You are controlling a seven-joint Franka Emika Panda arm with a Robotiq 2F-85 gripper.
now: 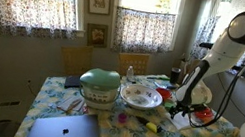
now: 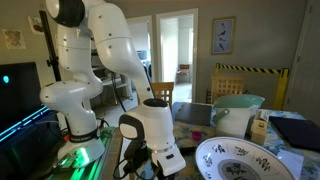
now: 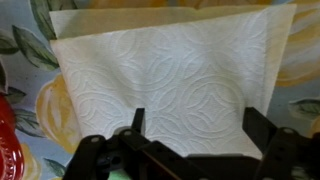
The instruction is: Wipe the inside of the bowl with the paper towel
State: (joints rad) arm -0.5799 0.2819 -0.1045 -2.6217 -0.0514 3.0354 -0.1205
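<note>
The paper towel (image 3: 165,70) is a white embossed square lying flat on the floral tablecloth and fills most of the wrist view. My gripper (image 3: 198,125) is open, with its two dark fingers spread over the towel's near edge and nothing between them. The speckled white bowl (image 1: 141,95) sits mid-table, beside the gripper (image 1: 184,98), which is lowered to the table. The bowl also shows in front in an exterior view (image 2: 240,160), with the gripper (image 2: 150,152) to its left. I can see the towel under the gripper in one exterior view.
A pale green lidded pot (image 1: 99,85) (image 2: 238,108) stands beside the bowl. A grey laptop (image 1: 64,129) lies at the table's front. A red dish (image 1: 198,115) sits by the gripper, and its edge shows in the wrist view (image 3: 8,140). A small bottle stands behind the bowl.
</note>
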